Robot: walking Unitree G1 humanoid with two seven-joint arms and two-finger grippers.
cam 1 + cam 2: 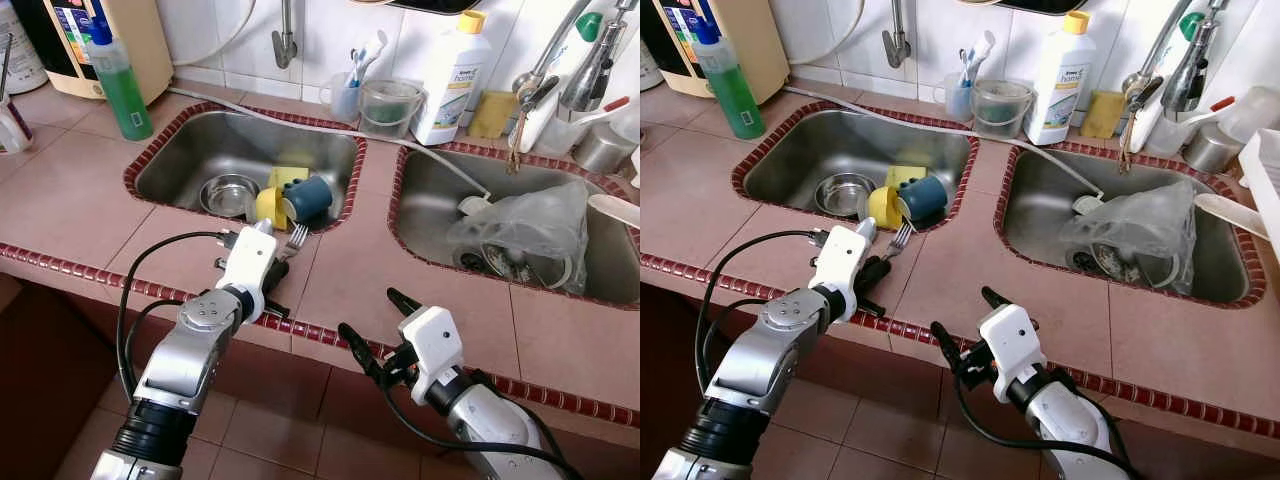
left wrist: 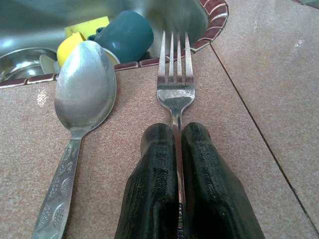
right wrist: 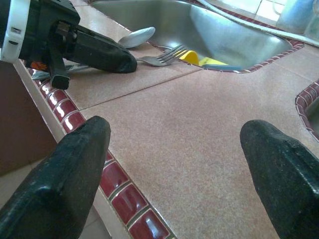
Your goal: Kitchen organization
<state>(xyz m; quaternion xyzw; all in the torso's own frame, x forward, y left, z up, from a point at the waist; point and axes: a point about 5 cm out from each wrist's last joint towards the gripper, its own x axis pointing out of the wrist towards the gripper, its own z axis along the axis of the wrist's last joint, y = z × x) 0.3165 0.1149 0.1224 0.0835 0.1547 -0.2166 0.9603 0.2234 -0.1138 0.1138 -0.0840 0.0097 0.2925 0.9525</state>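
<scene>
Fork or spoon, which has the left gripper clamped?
The fork: left gripper pinches its handle. The spoon lies free beside it on the counter.

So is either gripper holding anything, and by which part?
The left gripper pinches the silver metal fork by its handle; the right gripper is open, holding nothing.

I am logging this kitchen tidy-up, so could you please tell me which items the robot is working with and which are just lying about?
In use:
- left tool, shut on the fork
- spoon beside it on the counter
- right tool, open at the counter edge

Lying about:
- blue cup, yellow cup, steel bowl in the left sink
- green bottle
- white bottle
</scene>
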